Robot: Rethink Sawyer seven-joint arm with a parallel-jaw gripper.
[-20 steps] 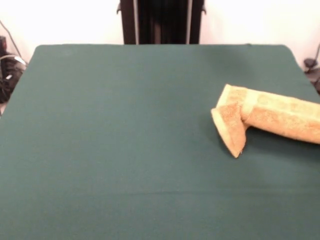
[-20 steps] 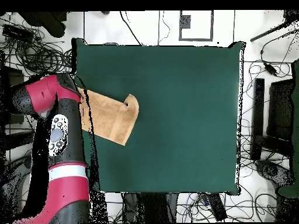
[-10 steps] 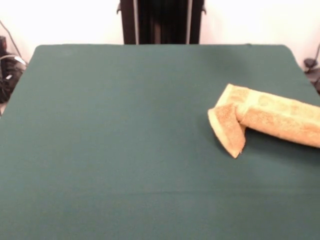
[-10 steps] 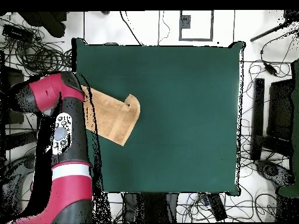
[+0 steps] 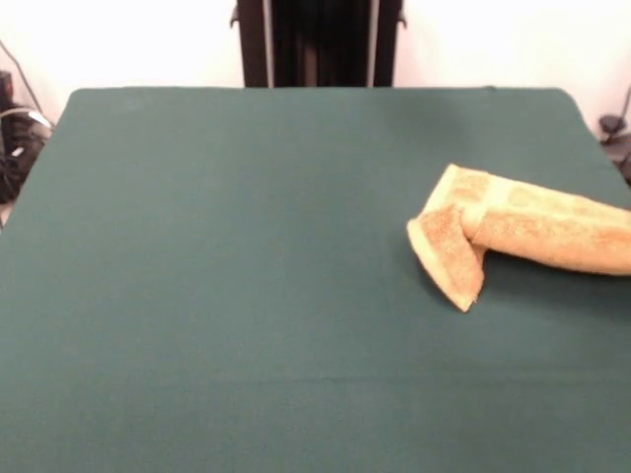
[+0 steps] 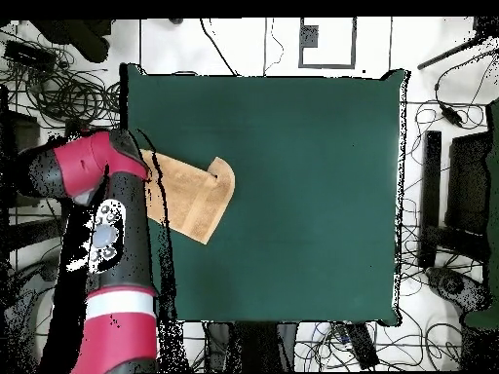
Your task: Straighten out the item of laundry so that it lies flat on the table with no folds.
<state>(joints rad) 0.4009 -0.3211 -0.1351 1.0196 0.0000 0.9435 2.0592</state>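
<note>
Towel [image 5: 523, 236] first, since it's the only cloth here: one orange-tan terry piece, lying at the table's [image 5: 246, 296] right-hand side as seen from across it, its far end running out of the front picture. From above, that same towel [image 6: 195, 195] sits against the table's [image 6: 312, 156] left edge. It is plainly not flat: one corner is doubled over into a pointed flap toward the near side, and the long body looks rolled or folded along its length, with a paler band showing near the folded end.

Further back, one red and black arm [image 6: 107, 253] reaches over the towel's edge-side end in the overhead view and hides it. The gripper itself is closed, apparently clenched on cloth.

My worry: with the towel so close to the edge, a pull outward could drag it off the table; a pinch through both layers would likely shift the fold rather than open it.

Count: one towel, one table, one arm.
</note>
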